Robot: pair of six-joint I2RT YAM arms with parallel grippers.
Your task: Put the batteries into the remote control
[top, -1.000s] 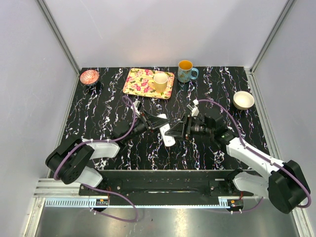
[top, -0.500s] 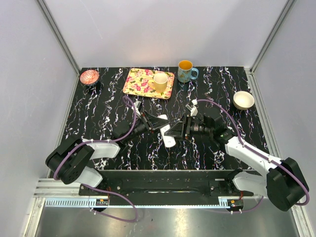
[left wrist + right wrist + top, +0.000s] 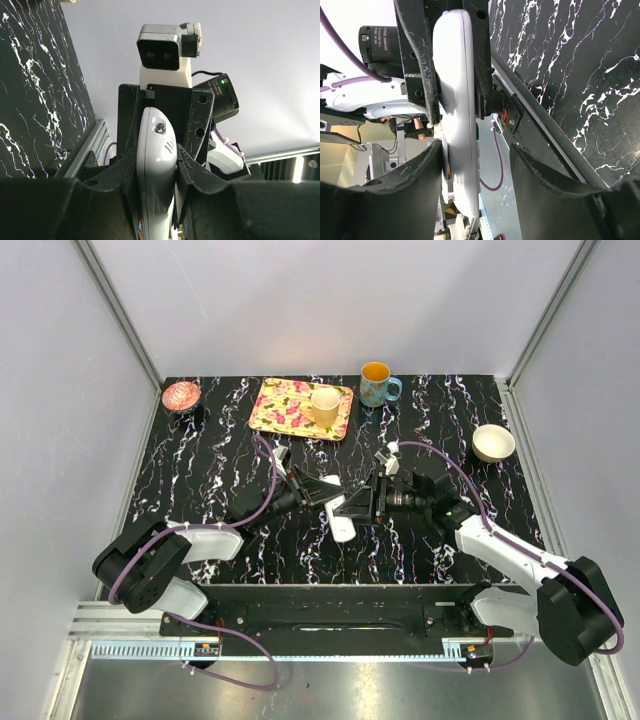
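Observation:
The white remote control hangs above the table's middle, clamped in my left gripper. In the left wrist view my left gripper is shut on the remote, both fingers pressed on its sides. My right gripper faces it from the right. In the right wrist view my right gripper is open around the remote's other end: one finger lies close to it and the other stands well apart. A thin red-orange sliver shows beside the remote; no battery is plainly visible.
At the back stand a flowered tray with a yellow cup, a blue mug, a pink dish at the left and a white bowl at the right. The arm bases line the near edge.
The right arm has edged a little left, closing in on the remote. The left gripper and the remote have shifted only slightly.

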